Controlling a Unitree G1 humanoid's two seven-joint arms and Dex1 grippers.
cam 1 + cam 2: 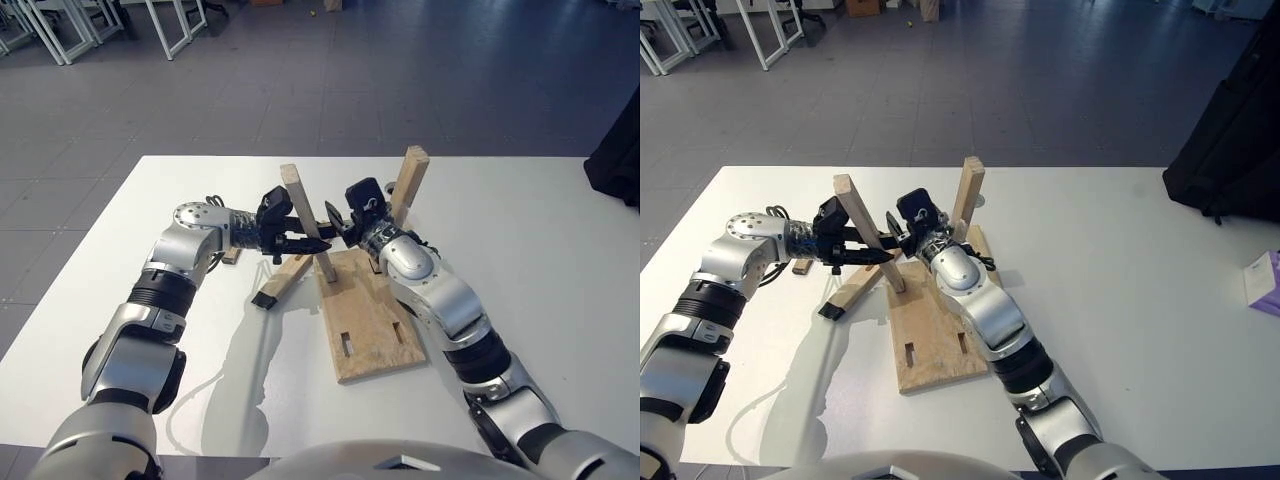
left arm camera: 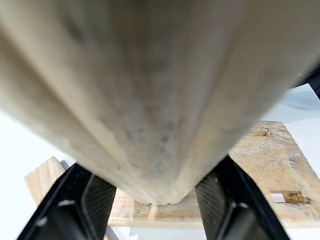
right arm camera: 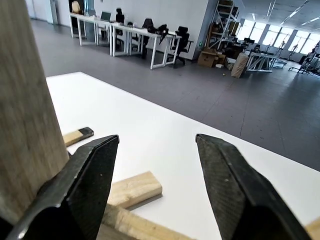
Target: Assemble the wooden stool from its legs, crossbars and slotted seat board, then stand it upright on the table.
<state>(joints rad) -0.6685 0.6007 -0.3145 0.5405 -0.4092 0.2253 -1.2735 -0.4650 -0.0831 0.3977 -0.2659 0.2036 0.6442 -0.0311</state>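
Seat board: nearest you, the pale slotted wooden seat board (image 1: 370,325) lies flat on the white desk (image 1: 530,260), with two slots showing near its front edge.
Loose leg: just left of the board, a wooden leg with a black tip (image 1: 283,281) lies on the desk, black end toward you.
Left claw: your left claw (image 1: 310,241) is clenched on the tilted wooden leg (image 1: 303,212). In the left wrist view its fingers (image 2: 97,200) sit on either side of the wood.
Tilted leg: its foot meets the board's far end, and its top leans to the left.
Right claw: your right claw (image 3: 156,142) is partly open and grasps nothing, just beside the tilted leg.
Far leg: a second upright wooden leg (image 1: 410,182) stands at the board's far right corner, behind the right claw.
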